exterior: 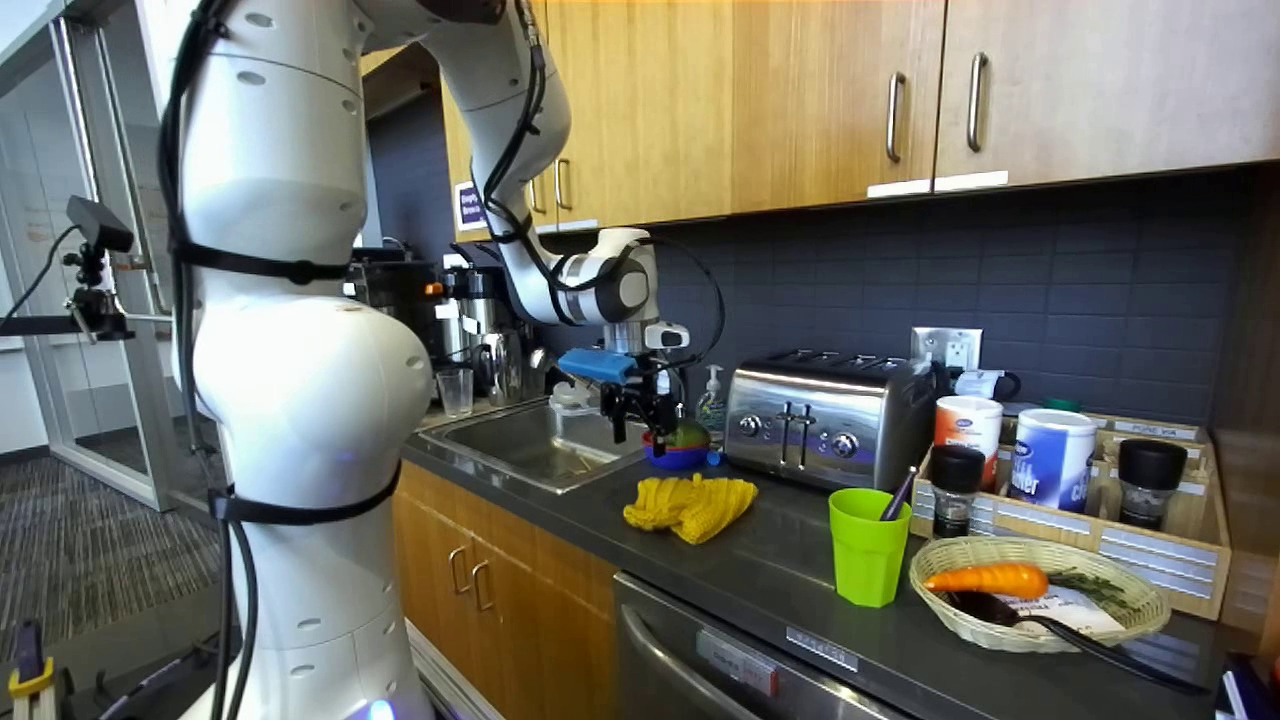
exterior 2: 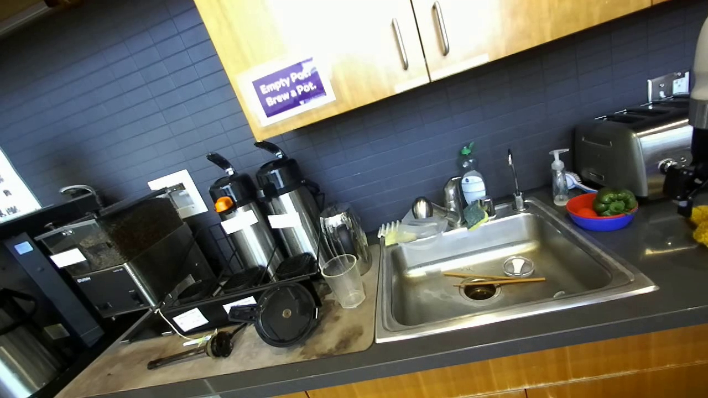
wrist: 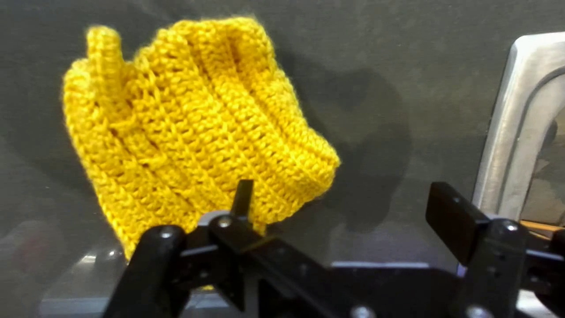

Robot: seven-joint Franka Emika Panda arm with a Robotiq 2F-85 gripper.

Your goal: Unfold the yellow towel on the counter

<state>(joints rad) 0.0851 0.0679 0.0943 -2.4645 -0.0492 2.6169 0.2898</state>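
The yellow knitted towel point(exterior: 692, 508) lies bunched and folded on the dark counter point(exterior: 775, 565) in an exterior view. In the wrist view the towel point(wrist: 198, 128) shows raised ridges and a small fold standing up at its top left corner; its lower part is hidden behind the gripper. Only an edge of the towel point(exterior 2: 701, 228) shows in an exterior view. My gripper point(wrist: 342, 194) is open, with nothing between its fingers. The left finger overlaps the towel in the wrist view; the right one is near the sink edge. The gripper point(exterior: 638, 442) is above the counter, apart from the towel.
A metal sink point(exterior 2: 514, 314) is beside the towel. A blue and red bowl point(exterior 2: 603, 222) with a green pepper stands between sink and toaster point(exterior: 805, 425). A green cup point(exterior: 862, 560) and a wicker basket point(exterior: 985, 618) with a carrot stand along the counter.
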